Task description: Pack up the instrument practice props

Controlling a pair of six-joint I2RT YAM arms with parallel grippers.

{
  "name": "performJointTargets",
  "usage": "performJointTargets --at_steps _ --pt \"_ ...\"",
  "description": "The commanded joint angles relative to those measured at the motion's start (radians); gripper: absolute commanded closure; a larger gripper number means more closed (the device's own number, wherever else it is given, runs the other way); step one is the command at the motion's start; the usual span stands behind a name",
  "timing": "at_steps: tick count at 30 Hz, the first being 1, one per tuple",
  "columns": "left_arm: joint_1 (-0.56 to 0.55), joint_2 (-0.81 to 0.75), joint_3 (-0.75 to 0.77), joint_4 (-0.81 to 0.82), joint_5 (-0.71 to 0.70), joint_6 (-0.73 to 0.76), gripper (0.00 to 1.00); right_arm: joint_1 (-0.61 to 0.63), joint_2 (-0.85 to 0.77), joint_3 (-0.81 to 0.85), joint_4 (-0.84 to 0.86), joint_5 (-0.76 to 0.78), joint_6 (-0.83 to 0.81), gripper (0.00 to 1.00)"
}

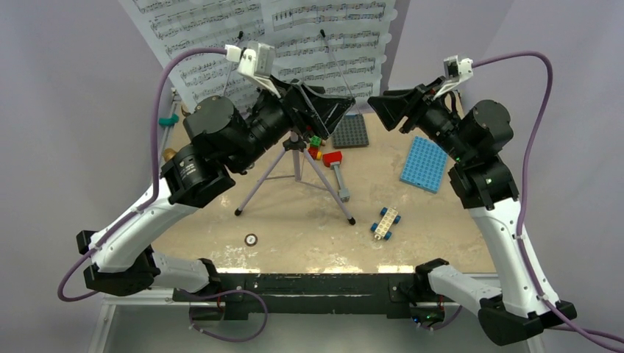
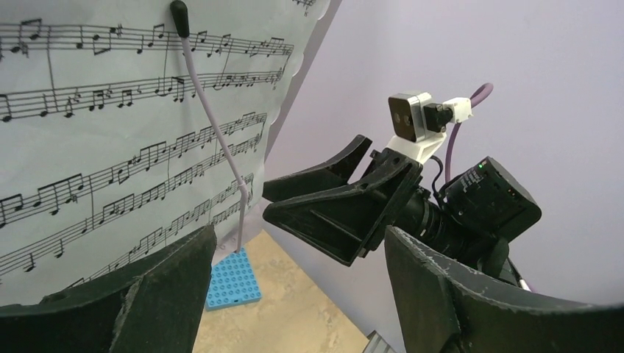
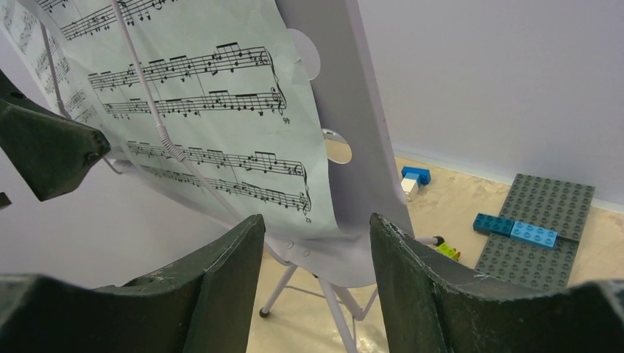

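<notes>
From above, the lilac music stand stands on its tripod on the tabletop, holding sheet-music pages. The left gripper and right gripper hover near its lower edge.

Left wrist view: jaws wide apart, empty.

Right wrist view: jaws partly open before the stand's corner, gripping nothing.

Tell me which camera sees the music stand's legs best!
The top external view. It shows the tripod legs spread on the table, down to their black feet. The right wrist view catches only bits of them under the sheet music. The left wrist view shows none of them.
</notes>
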Motion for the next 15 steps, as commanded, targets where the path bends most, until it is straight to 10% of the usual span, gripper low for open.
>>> performJointTargets --at_steps 1,15 --pt "0.003 0.010 0.065 -0.006 -0.042 -0.011 0.13 -0.008 0.002 0.038 0.064 -0.015 -0.041 0.41" --pt "0.003 0.067 0.103 -0.018 -0.067 0.006 0.18 -0.010 0.057 0.052 0.106 -0.102 -0.083 0.50"
